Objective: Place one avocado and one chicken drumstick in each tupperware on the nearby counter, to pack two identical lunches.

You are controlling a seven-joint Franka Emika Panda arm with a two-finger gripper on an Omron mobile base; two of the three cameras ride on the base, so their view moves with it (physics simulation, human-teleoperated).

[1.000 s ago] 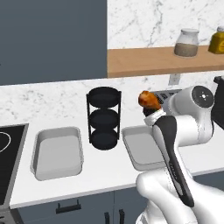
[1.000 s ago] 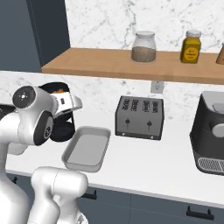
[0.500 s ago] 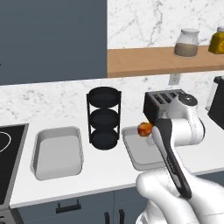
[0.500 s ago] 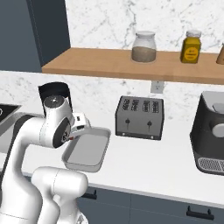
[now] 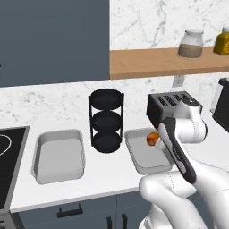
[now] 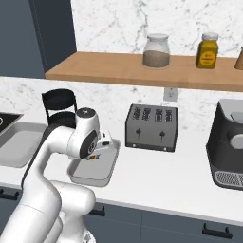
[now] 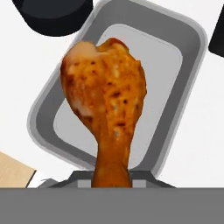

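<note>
Drumstick (image 7: 107,111) — clenched in the gripper (image 7: 111,181) by its thin bone end, the meaty end pointing straight away from the fingers, so its long axis runs along the gripper's own line. It hangs in the air over the right tupperware (image 5: 139,156), which lies directly beyond it on the desk (image 5: 103,176), short side toward the back wall. Tray looks empty — judged next: lower and let go. Left tupperware (image 5: 59,156) sits well apart, past the black tiered stand (image 5: 106,120).
</note>
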